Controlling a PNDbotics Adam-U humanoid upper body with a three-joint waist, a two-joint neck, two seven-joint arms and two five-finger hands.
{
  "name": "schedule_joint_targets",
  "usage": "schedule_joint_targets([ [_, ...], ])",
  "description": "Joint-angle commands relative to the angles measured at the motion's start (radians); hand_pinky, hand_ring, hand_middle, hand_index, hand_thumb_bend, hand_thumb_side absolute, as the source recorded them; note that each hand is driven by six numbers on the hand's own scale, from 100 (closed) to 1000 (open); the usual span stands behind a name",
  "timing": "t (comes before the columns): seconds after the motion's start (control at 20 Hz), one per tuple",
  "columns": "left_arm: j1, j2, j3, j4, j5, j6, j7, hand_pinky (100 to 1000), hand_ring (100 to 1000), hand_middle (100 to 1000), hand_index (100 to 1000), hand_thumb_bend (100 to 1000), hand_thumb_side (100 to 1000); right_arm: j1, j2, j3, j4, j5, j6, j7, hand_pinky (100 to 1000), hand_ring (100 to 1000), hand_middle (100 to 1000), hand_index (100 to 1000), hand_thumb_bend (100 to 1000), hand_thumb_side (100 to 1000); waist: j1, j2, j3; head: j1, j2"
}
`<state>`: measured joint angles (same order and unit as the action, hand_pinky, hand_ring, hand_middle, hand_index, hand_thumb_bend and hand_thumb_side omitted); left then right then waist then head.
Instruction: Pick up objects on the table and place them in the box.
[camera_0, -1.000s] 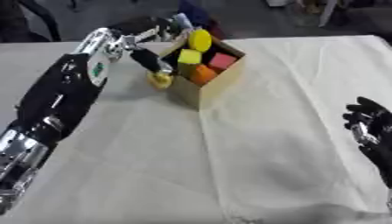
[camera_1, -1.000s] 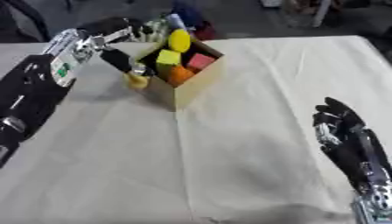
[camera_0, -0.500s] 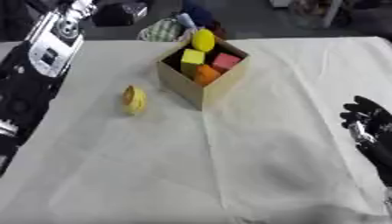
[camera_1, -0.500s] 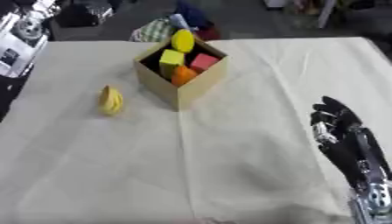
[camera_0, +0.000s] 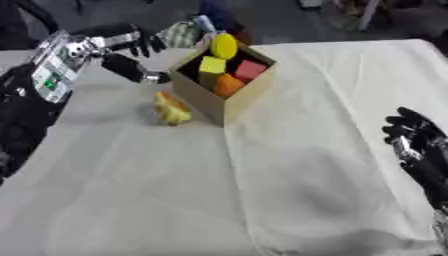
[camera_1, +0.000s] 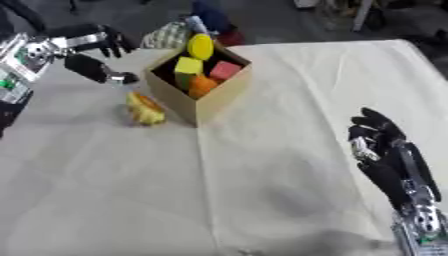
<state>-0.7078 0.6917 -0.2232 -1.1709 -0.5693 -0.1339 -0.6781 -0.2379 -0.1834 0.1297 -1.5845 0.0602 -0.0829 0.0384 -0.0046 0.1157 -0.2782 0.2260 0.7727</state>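
Box: open cardboard box on the white tablecloth, holding a yellow block, a red block, an orange piece and a yellow oval piece that leans on its far rim.
Yellow object: lies on the cloth, touching or just beside the box's left wall.
Left hand: hangs above the cloth just left of the box, fingers spread, thumb reaching down, holding nothing.
Right hand: well right of the box near the lower right corner, fingers relaxed and pointing up, empty.
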Motion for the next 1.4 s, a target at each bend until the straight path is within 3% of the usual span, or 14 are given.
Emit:
schedule_joint_targets([
  [0.05,-0.020,0.004,-0.008,0.021,-0.022,-0.018,-0.005,717,731,758,854,501,440,-0.012,-0.014,-0.007,-0.014,0.001,-0.002,0.000,788,797,781,906,100,484,-0.011,-0.026,-0.001,-0.006,-0.003],
  [0.2,-0.013,-0.015,-0.032,0.037,-0.019,-0.031,0.026,708,725,751,843,462,358,-0.012,-0.012,-0.006,-0.015,0.002,-0.002,0.002,788,797,781,906,100,483,-0.010,-0.027,-0.002,-0.007,-0.003],
  [0.6,-0.004,-0.070,-0.081,0.100,-0.057,-0.069,-0.007,675,692,716,813,413,211,-0.011,-0.010,-0.006,-0.015,0.001,-0.002,0.002,788,797,781,906,100,484,-0.011,-0.028,-0.006,-0.007,-0.003],
  [0.65,-0.005,-0.073,-0.082,0.106,-0.069,-0.073,0.000,634,643,668,779,375,100,-0.011,-0.010,-0.006,-0.015,0.001,-0.002,0.001,788,797,781,906,100,484,-0.011,-0.028,-0.006,-0.006,-0.003],
  [0.75,-0.007,-0.075,-0.078,0.106,-0.103,-0.079,0.045,553,559,567,699,314,100,-0.010,-0.010,-0.006,-0.014,0.001,-0.001,0.001,788,797,781,906,100,485,-0.012,-0.028,-0.007,-0.006,-0.003],
  [0.95,-0.018,-0.052,-0.048,0.037,-0.134,-0.080,0.171,447,463,457,589,245,100,-0.009,-0.011,-0.007,-0.014,0.000,0.000,0.000,788,796,781,906,100,484,-0.012,-0.030,-0.005,-0.008,-0.003],
  [1.2,-0.096,-0.009,0.009,-0.127,-0.109,-0.052,0.222,443,454,443,574,247,100,-0.006,-0.012,-0.007,-0.011,0.000,0.001,0.000,788,797,781,906,100,484,-0.013,-0.034,-0.002,-0.011,-0.003],
  [1.4,-0.204,-0.090,0.024,-0.084,-0.157,-0.023,0.264,456,459,446,583,233,100,-0.006,-0.010,-0.002,-0.008,-0.001,0.001,0.003,788,797,781,906,100,484,-0.016,-0.036,-0.007,-0.008,-0.003],
])
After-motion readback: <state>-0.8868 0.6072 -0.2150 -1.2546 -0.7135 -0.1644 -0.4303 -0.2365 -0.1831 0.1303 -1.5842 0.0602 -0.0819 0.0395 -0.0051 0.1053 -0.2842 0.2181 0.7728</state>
